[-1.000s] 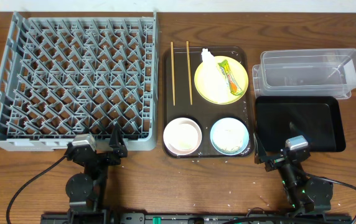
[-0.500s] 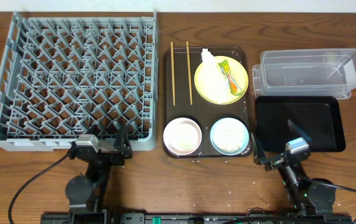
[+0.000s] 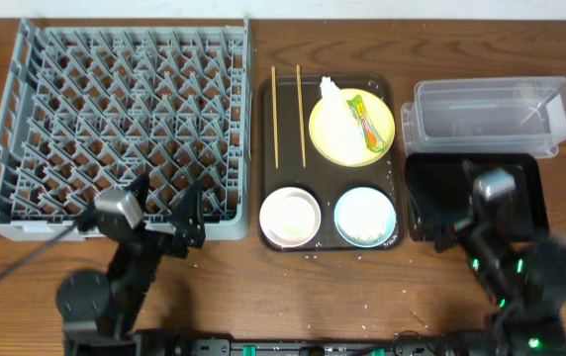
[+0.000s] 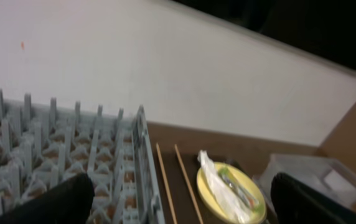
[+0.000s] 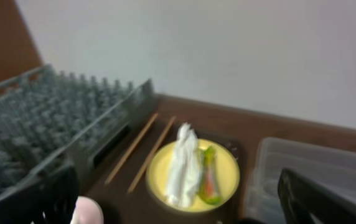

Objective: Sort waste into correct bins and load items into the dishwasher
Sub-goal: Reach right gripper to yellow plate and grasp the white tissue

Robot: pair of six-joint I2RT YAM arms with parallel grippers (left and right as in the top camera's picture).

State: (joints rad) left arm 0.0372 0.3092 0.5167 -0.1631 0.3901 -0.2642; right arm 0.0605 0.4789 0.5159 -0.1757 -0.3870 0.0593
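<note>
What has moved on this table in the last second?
Both arms lifted and swung forward: the left gripper toward the grey rack's near edge, the right gripper over the black tray. Both are open and hold nothing. The plate, cream bowl, blue bowl, chopsticks and clear tub stayed put.

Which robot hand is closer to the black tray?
Right. The right gripper hangs over the black tray; the left gripper is far off, at the front edge of the grey dish rack.

A dark brown serving tray [image 3: 325,177] rests on the wooden table [image 3: 293,297] before a white wall [image 4: 165,74].
</note>
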